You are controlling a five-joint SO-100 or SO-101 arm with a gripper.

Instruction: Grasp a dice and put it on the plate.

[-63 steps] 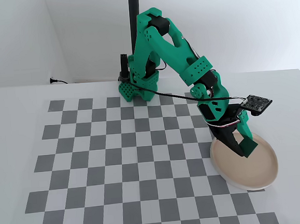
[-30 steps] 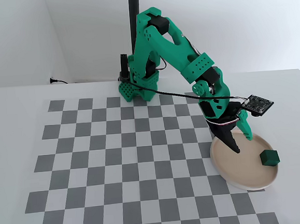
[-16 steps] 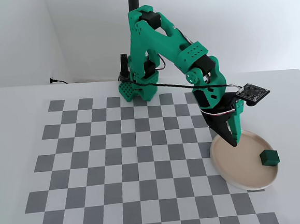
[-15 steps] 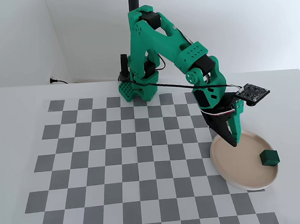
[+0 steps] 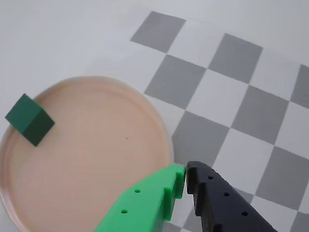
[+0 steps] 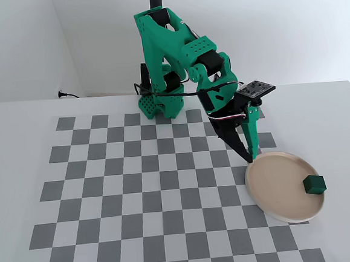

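A white table (image 6: 16, 119) fills the lower part of the fixed view, its back edge running straight across the picture. A mat of grey and white squares (image 6: 138, 200), like a chessboard, lies flat on the tabletop and reaches the bottom edge. The wrist view shows the same squares (image 5: 231, 96) up close on the white surface. Behind the table two plain white walls (image 6: 288, 25) meet in a corner at the left. A dark upright post (image 6: 155, 0) rises at the back. A small black plug with a cord (image 6: 66, 95) sits by the wall at the table's back edge. The light is soft and even, with faint shadows.
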